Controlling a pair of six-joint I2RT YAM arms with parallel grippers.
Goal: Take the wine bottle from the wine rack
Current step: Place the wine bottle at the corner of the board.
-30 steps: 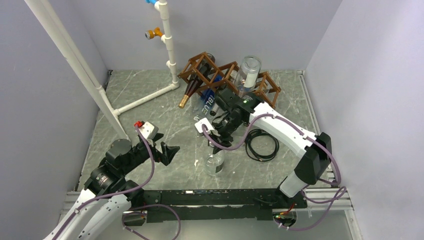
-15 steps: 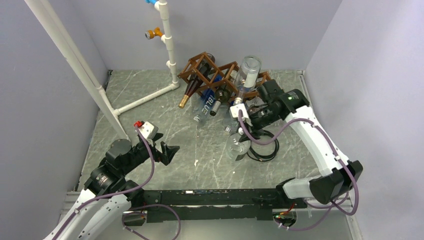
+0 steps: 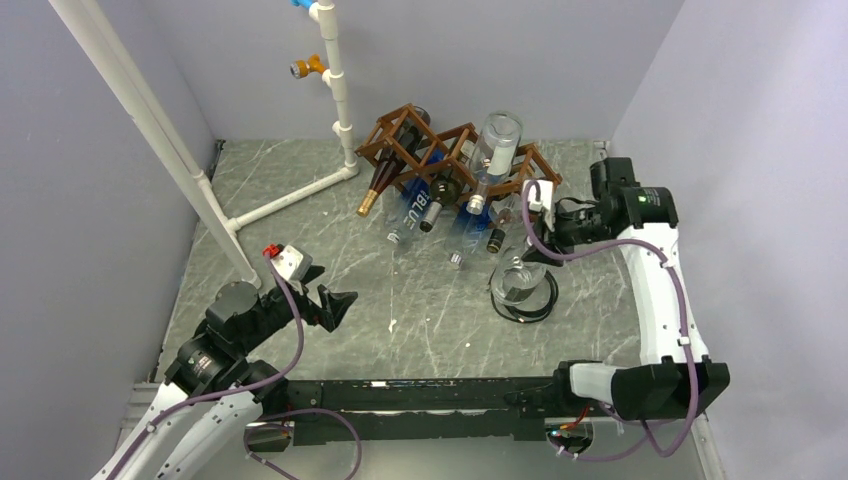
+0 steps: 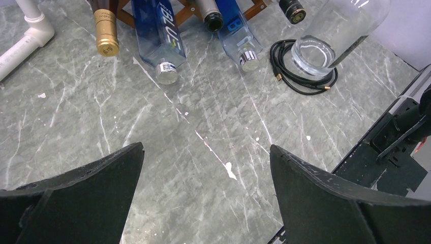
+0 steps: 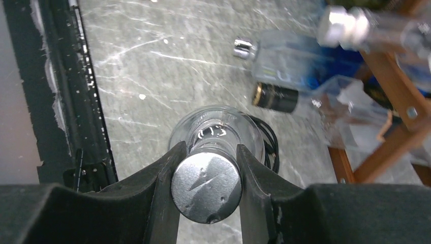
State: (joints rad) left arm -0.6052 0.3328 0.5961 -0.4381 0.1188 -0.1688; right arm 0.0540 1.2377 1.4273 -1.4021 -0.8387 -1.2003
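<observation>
R gripper point(image 5: 206, 155) clamped on the neck of a clear glass bottle point(image 3: 517, 281), just under its silver cap point(image 5: 206, 188). Bottle is out of the rack point(image 3: 452, 133), hanging base-down and a bit tilted over the black cable coil point(image 3: 527, 303), just right of the rack's front. Can't tell if the base touches the cable or table point(image 3: 350, 230).

L gripper point(image 4: 206, 150) released, jaws wide apart, nothing between them; hovers over bare table at near left, well apart from the rack.

Rack sits at the back center w/ other bottles in it: gold-cap bottle point(image 4: 105, 35), two blue ones point(image 4: 160, 35), dark-cap one point(image 4: 292, 7), necks pointing toward the arms. A big clear bottle point(image 3: 497, 140) lies on the rack top, neck sloping down toward the front.

White pipe frame point(image 3: 335, 80) at back left.
</observation>
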